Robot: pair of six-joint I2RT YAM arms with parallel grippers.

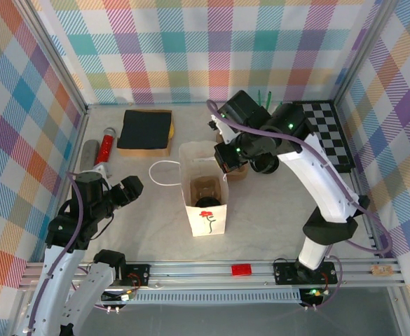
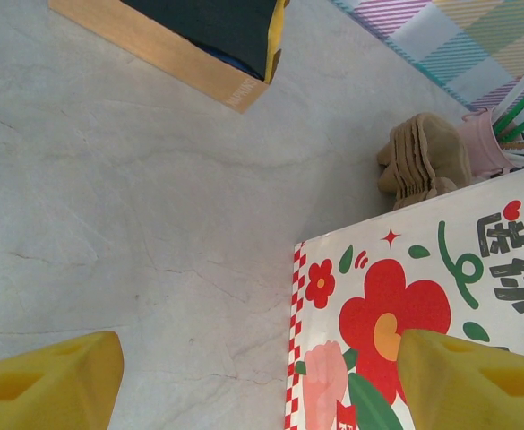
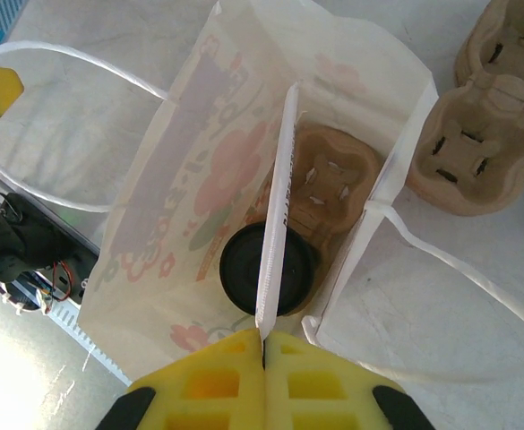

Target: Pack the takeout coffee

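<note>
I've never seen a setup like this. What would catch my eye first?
The white paper bag with a red flower stands open in the middle of the table, and the takeout coffee, black-lidded, sits inside it in a brown cup carrier. The right end effector, yellow and shut, pinches a wrapped straw over the bag. Bright plaid walls surround everything.

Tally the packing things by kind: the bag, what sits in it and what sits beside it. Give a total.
white paper bag: 1
black-lidded cup, in the bag: 1
pulp cup carrier, in the bag: 1
stack of pulp carriers, beside the bag: 1
Total: 4
</note>
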